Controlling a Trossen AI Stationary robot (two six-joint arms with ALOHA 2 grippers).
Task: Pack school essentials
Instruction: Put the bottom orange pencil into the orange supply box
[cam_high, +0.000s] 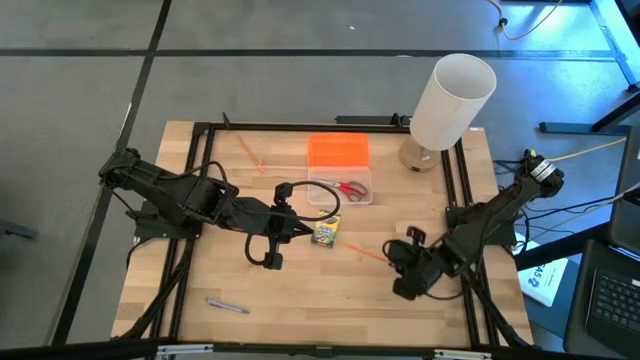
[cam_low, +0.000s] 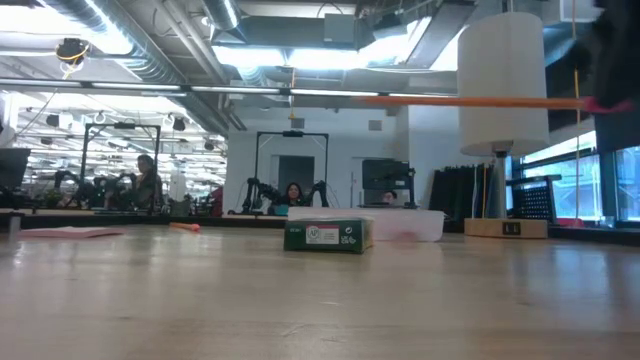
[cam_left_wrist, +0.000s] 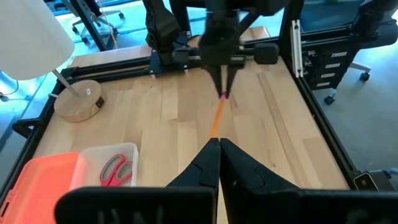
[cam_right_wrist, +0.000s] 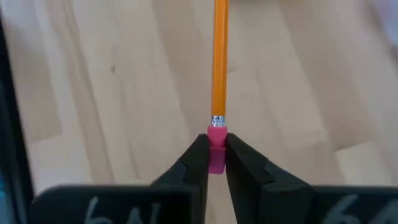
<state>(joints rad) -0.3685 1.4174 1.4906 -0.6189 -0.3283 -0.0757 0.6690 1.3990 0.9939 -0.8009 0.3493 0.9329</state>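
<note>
An orange pencil (cam_high: 370, 251) with a pink eraser is lifted level above the table's middle, as the low view (cam_low: 460, 101) shows. My right gripper (cam_right_wrist: 216, 148) is shut on it, right of the yellow-green crayon box (cam_high: 326, 232), which lies flat on the wood. My left gripper (cam_left_wrist: 219, 144) is shut and hovers just left of that box, pointing at the pencil's tip. Red-handled scissors (cam_high: 350, 188) lie inside the clear box. A second pencil (cam_high: 250, 152) lies near the far left, and a purple pen (cam_high: 228, 306) near the near-left edge. My right gripper pinches the pencil's pink eraser end (cam_right_wrist: 216, 138) between its two fingertips, coming steeply down from the table's right. The pencil runs from the fingers toward the left gripper. It is lifted clear of the table and stays level.
The clear box's orange lid (cam_high: 338, 152) lies beyond the box at the far middle. A tall white cylinder on a round wooden base (cam_high: 452, 100) stands at the far right corner. A black frame (cam_high: 200, 130) borders the wooden top. People sit in the room beyond.
</note>
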